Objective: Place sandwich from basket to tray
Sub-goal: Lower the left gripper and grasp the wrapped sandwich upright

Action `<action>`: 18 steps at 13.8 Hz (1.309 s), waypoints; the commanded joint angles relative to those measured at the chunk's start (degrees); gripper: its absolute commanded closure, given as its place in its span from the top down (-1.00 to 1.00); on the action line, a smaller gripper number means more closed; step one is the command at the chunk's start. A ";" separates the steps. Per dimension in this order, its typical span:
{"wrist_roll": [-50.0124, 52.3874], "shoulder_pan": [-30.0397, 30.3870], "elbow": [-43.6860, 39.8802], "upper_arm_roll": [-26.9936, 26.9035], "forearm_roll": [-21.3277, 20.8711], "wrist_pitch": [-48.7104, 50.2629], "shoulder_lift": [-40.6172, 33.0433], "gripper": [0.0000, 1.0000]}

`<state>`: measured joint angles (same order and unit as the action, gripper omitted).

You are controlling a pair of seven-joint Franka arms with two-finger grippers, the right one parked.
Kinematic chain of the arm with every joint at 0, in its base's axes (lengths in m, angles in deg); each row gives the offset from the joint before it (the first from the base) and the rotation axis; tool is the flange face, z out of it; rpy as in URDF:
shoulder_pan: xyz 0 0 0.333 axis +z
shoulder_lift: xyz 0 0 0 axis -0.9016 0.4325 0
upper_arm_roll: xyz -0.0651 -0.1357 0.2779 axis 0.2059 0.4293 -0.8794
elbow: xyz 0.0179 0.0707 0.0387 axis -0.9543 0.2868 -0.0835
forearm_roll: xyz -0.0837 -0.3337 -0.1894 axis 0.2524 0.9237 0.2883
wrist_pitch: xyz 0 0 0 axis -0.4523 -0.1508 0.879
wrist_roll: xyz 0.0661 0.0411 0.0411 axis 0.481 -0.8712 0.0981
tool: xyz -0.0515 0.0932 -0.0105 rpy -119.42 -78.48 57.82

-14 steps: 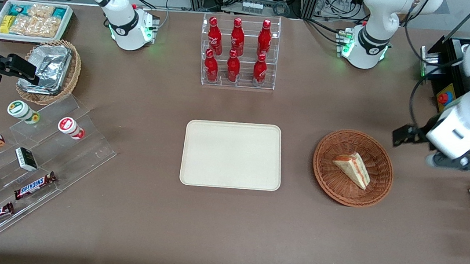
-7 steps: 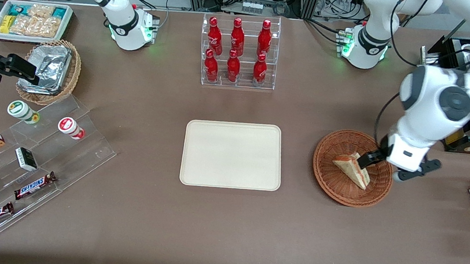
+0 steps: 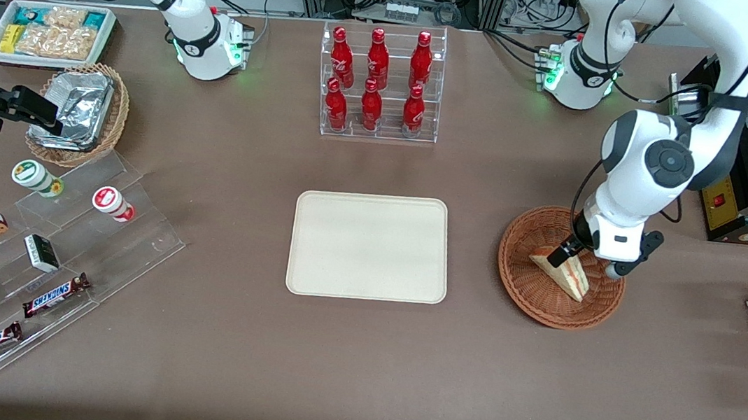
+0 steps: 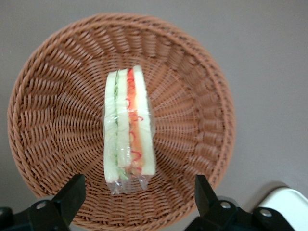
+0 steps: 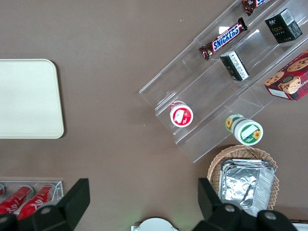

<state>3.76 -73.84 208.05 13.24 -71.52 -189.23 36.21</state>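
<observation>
Now the gripper [image 3: 576, 256] has swung in from the right edge of the frame and hangs over the basket [image 3: 527, 284], fingers spread wide above the sandwich [image 3: 562, 272]. The sandwich lies in the basket, ungrasped; the tray [image 3: 370, 246] at centre waits.

The front view looks steeply down from high over the table's near edge, taking in the whole tabletop. The left wrist view looks straight down, close over the basket [image 4: 120, 120], past the spread-fingered gripper [image 4: 137, 202]; the front view shares that basket [image 3: 533, 295]. The right wrist view also faces down, from higher; its tray [image 5: 26, 98] lies mid-frame in the front view [image 3: 370, 246].
</observation>
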 commanded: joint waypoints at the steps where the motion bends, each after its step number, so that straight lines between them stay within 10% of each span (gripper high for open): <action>1: 2.10 -0.38 0.34 -0.33 -0.64 -3.10 2.94 1.00; 6: 2.01 -0.02 0.25 -0.77 -0.64 -6.45 6.72 0.75; 8: 1.75 0.24 -0.01 -1.03 -0.64 -6.45 6.73 -0.86; 9: 1.49 0.24 -0.19 -1.21 -0.64 -6.45 6.73 -1.00; 13: 0.96 0.24 -3.85 -1.21 -4.48 2.55 2.26 -1.00; 18: -3.77 -3.96 -30.02 0.98 -5.04 30.52 3.99 -1.00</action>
<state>2.00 -75.05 187.73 13.59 -76.72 -165.37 37.70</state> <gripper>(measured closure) 0.811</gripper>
